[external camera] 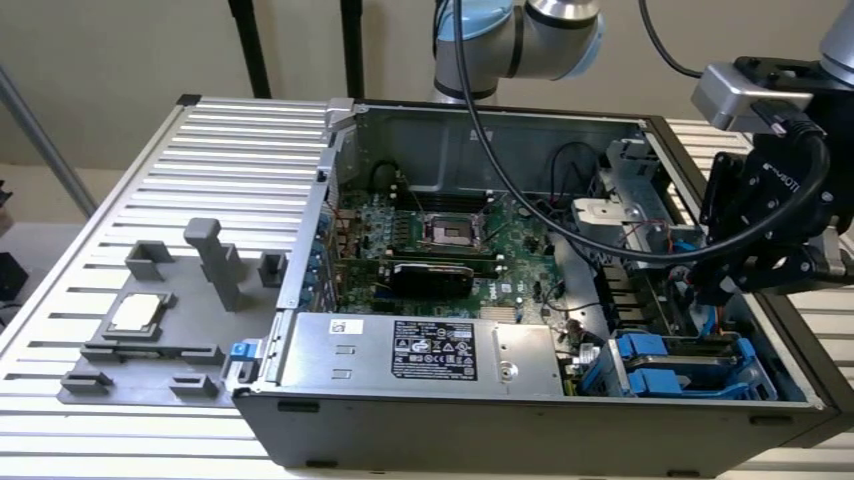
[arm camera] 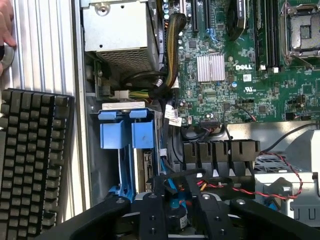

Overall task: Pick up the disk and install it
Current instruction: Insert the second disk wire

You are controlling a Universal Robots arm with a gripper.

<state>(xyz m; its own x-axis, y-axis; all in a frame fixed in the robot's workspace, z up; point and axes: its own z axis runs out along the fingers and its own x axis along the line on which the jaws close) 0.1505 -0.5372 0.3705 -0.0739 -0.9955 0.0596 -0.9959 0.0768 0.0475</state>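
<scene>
The disk (external camera: 667, 365) shows mainly as its blue carrier frame, seated in the drive bay at the near corner of the open computer case, on the exterior view's right. In the wrist view the blue carrier tabs (arm camera: 125, 131) stand beside the bay wall. My gripper (external camera: 705, 295) hangs inside the case just above and behind that bay, close to the cables. In the wrist view my gripper (arm camera: 181, 215) sits over a black cable and a small blue part. I cannot tell whether it touches or holds anything.
The motherboard (external camera: 441, 235) fills the case floor, with a grey power supply box (external camera: 400, 350) at the near wall. Red and black wires (arm camera: 240, 187) run beside the gripper. A fixture with a square silver chip (external camera: 138, 312) stands on the slatted table. A keyboard (arm camera: 30, 165) and a hand (arm camera: 5, 30) lie outside the case.
</scene>
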